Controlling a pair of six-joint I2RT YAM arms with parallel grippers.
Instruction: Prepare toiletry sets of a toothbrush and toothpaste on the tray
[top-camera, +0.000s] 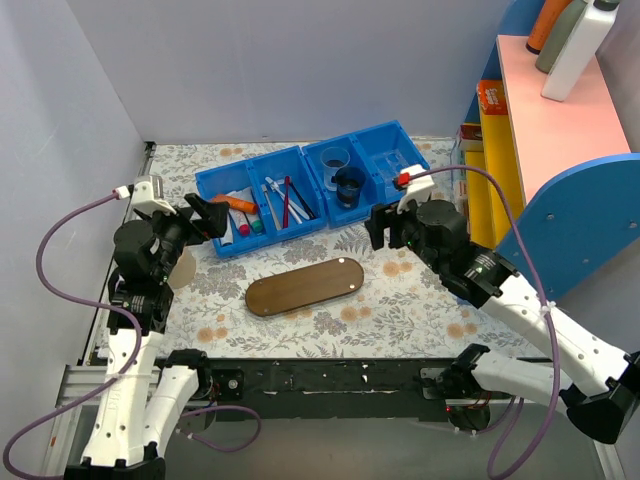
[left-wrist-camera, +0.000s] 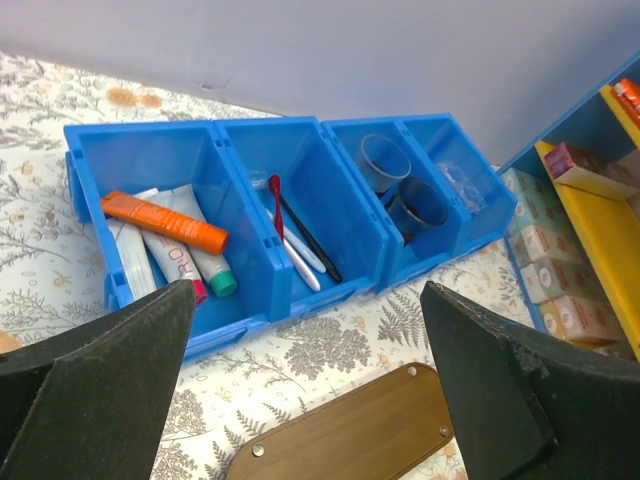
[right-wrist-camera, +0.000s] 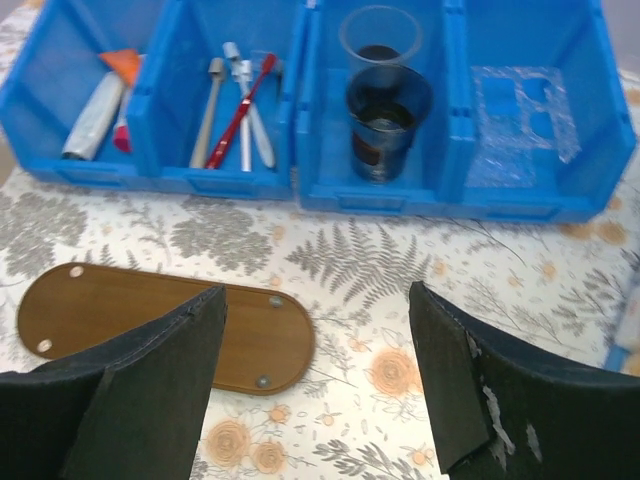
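Observation:
The dark brown wooden tray (top-camera: 305, 286) lies bare on the floral cloth, in front of the blue bins; it also shows below both wrists (left-wrist-camera: 350, 440) (right-wrist-camera: 110, 305). A white toothbrush (left-wrist-camera: 298, 256) (right-wrist-camera: 246, 112) (top-camera: 271, 202) lies in the second bin compartment beside a red and a dark one. The white toothpaste (left-wrist-camera: 168, 252) (top-camera: 243, 226) with red lettering rests in the leftmost compartment under an orange tube. My left gripper (top-camera: 205, 222) (left-wrist-camera: 305, 300) hangs open above the cloth at the tray's left end. My right gripper (top-camera: 385, 228) (right-wrist-camera: 315, 292) is open off the tray's right end, holding nothing.
The left blue bin (top-camera: 215, 185) also holds an orange tube (left-wrist-camera: 165, 221) and a green-capped tube (left-wrist-camera: 215, 272). The right bin (top-camera: 400, 140) holds a clear cup (top-camera: 335, 159), a dark cup (top-camera: 350, 185) and clear packaging (right-wrist-camera: 520, 100). A yellow and pink shelf (top-camera: 500, 130) stands at the right.

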